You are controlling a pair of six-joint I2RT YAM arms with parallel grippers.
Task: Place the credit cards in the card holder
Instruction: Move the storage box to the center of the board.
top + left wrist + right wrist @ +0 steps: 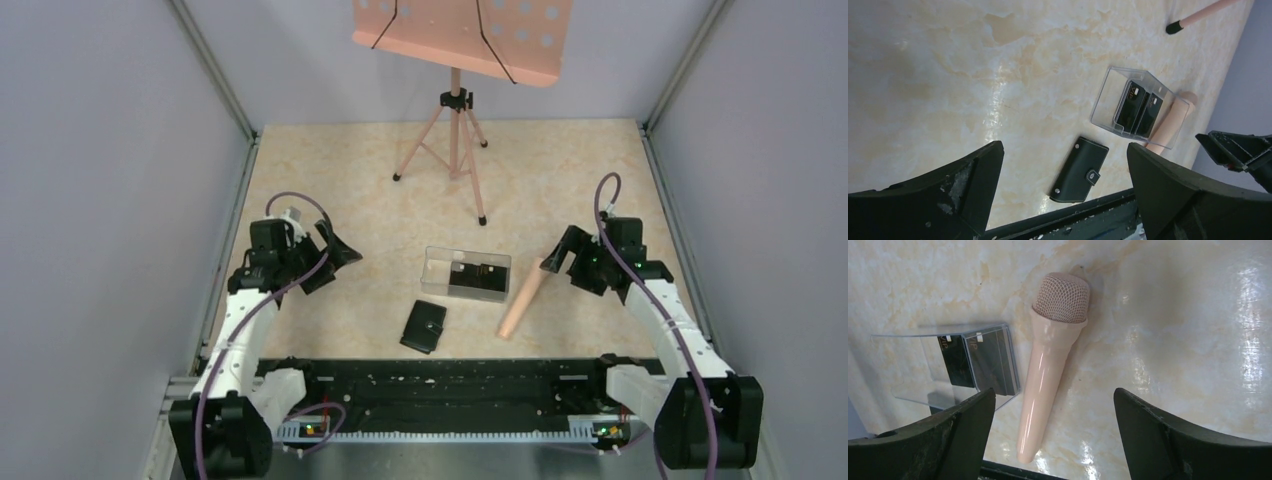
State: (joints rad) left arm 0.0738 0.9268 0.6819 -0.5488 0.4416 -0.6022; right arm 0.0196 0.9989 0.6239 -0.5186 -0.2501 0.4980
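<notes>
The black card holder (424, 327) lies shut, its snap tab fastened, near the table's front middle; it also shows in the left wrist view (1079, 169). The credit cards (475, 278) stand inside a clear plastic box (466, 273) just behind it, seen too in the left wrist view (1138, 110) and the right wrist view (975, 362). My left gripper (335, 258) is open and empty, left of the box. My right gripper (558, 262) is open and empty, right of the box, above a pink microphone.
A pink toy microphone (523, 302) lies right of the box, close to it (1048, 360). A pink music stand on a tripod (455, 130) stands at the back. A black rail (440, 385) runs along the front edge. Grey walls close in both sides.
</notes>
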